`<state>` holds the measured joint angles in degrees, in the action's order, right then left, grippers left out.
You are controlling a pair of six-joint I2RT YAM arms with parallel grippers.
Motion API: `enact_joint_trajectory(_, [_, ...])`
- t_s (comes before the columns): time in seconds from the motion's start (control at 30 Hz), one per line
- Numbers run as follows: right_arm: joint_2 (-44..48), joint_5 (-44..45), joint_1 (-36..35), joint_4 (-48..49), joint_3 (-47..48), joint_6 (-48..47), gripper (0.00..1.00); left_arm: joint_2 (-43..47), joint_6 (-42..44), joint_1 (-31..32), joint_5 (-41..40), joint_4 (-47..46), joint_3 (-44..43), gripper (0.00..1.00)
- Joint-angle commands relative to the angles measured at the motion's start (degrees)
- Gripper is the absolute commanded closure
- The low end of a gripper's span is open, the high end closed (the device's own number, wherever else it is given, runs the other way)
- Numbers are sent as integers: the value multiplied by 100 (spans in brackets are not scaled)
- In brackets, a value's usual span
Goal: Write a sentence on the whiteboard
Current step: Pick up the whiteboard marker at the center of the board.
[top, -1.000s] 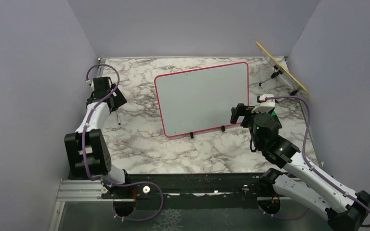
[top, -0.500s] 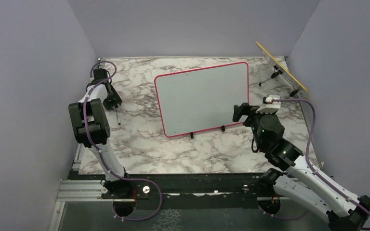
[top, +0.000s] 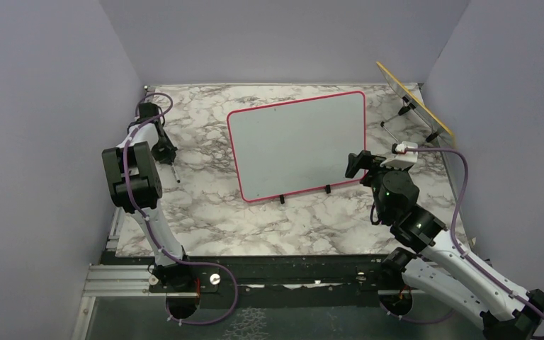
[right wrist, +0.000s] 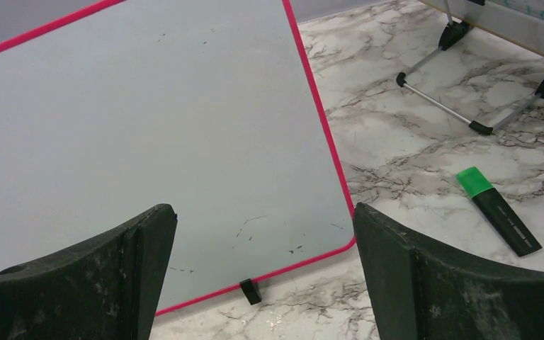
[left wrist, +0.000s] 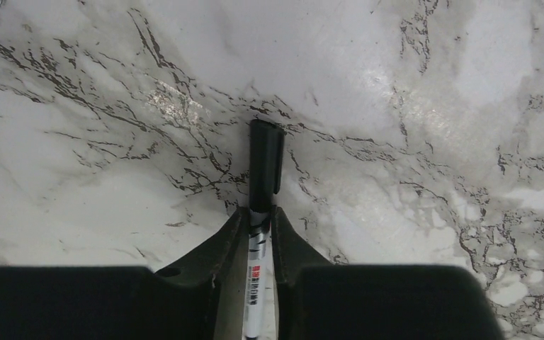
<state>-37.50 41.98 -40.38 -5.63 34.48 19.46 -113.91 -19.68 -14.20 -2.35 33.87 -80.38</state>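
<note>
L gripper (left wrist: 257, 212) is down at the marble table (top: 205, 205), left side about midway back, fingers pinched in on the white barrel of the marker (left wrist: 264, 163). I see no gap either side, so I'd call it clamped. The pen lies flat, black cap pointing away from the wrist. The grip sits just behind the cap, prob so the tip end sticks out fwd for writing once the cap's off. The cap is on, so uncapping has to come first. R gripper (right wrist: 262, 212) has its jaws wide apart and holds nothing. It hangs just in front of the lower right corner of the whiteboard (top: 297, 145), facing it. My guess is it's staged to steady the board or take the cap. The board is propped on small black feet mid-table, tilted back, face toward the arms, so both can reach it. The sentence isn't there: the face is blank, only faint dark specks near the bottom edge. Text: barrel has small red + black print, too small to read. Green-capped highlighter (right wrist: 499, 212) lies on the marble right of the board, body print illegible. Yellow-edged panel (top: 414, 99) on a wire stand at far right, nothing legible on it.
</note>
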Motion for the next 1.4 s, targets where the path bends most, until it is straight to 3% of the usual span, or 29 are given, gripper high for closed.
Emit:
enact_joint_trajectory(0.0, [23, 178, 30, 227, -98, 40, 0, -274, 32, 22, 13, 166, 97, 86])
enact_joint_trajectory(0.1, [48, 161, 25, 368, -160, -75, 0, -139, -42, 23, 84, 164, 221, 100])
enact_joint_trajectory(0.3, [0, -65, 25, 333, -98, -172, 0, 450, -318, 27, 600, 134, 467, 100])
enact_joint_trajectory(0.5, [-23, 183, 22, -59, 69, 309, 0, 1392, -755, 25, 1244, -188, 948, 100])
enact_joint_trajectory(0.77, [-386, -700, 24, 192, 256, -392, 0, 2695, -1535, 51, 2292, -782, 1755, 100])
enact_joint_trajectory(1.2, [-1316, -2236, 27, 642, 1044, -740, 0, 4763, -2573, 340, 2714, -952, 2455, 100])
enact_joint_trajectory(1.37, [-1736, -3196, 26, 1272, 1077, -912, 0, 5236, -3122, 962, 2551, -1144, 2657, 100])
